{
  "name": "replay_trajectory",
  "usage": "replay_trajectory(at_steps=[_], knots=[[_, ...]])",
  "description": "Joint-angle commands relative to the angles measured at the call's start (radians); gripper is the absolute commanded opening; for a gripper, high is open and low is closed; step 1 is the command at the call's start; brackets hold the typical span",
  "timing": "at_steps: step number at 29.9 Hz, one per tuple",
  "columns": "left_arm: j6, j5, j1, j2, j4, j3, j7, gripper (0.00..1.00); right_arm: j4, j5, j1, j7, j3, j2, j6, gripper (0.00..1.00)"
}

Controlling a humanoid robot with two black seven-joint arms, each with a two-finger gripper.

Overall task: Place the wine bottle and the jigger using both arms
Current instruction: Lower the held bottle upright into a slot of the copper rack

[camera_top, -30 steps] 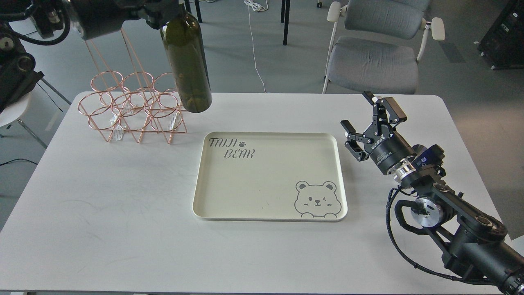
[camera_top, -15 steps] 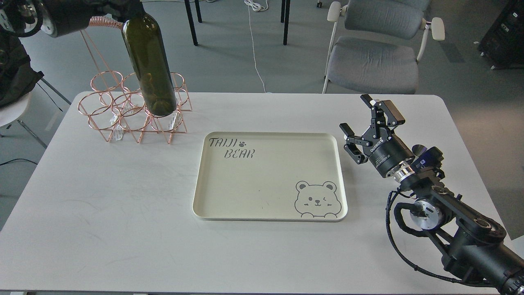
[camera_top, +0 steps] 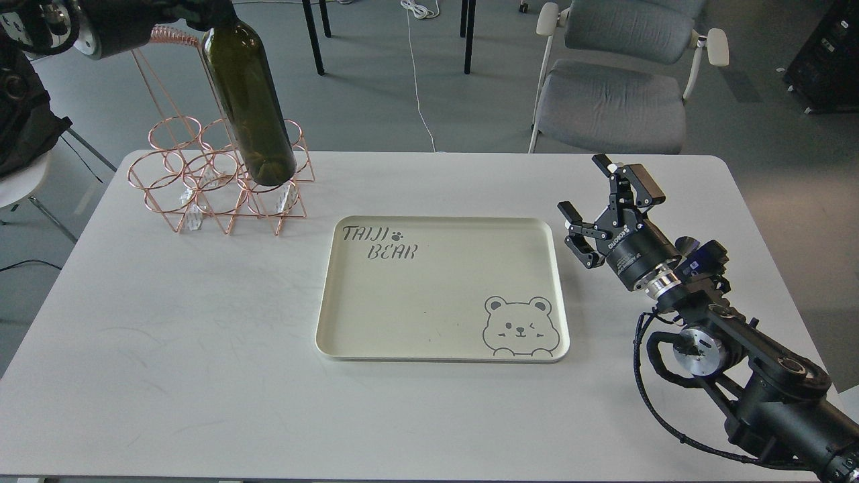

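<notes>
Hanging the tall olive-green glass wine bottle [camera_top: 251, 107] near-upright over the copper wire rack [camera_top: 218, 178] at ten o'clock, left grip hidden, right fingers [camera_top: 570, 213] apart.

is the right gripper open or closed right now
Open. The right gripper shows its two fingers spread apart with nothing between them, hovering just right of the tray.

— What can't I make out on my end?
— The wine bottle [camera_top: 249, 100]'s neck runs off the top edge; my left gripper [camera_top: 201, 10] is cropped there too, so I can't read its fingers; the bottle's base hides part of the copper rack [camera_top: 201, 181].
— And the right arm [camera_top: 772, 396]?
— Cut off at the lower right corner.
</notes>
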Motion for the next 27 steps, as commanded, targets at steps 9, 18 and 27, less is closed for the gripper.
replay_trajectory(at_steps=[9, 18, 27], knots=[[0.03, 0.004, 0.0, 0.005, 0.023, 0.031, 0.0, 0.1, 0.0, 0.001, 0.0, 0.003, 0.002, 0.0, 0.0, 0.97], [0.032, 0.004, 0.0, 0.001, 0.034, 0.036, 0.0, 0.1, 0.003, 0.001, -0.003, 0.003, 0.005, -0.002, 0.0, 0.97], [0.047, 0.004, 0.007, -0.004, 0.055, 0.037, 0.0, 0.11, 0.003, 0.001, -0.003, 0.003, 0.005, -0.002, 0.0, 0.97]])
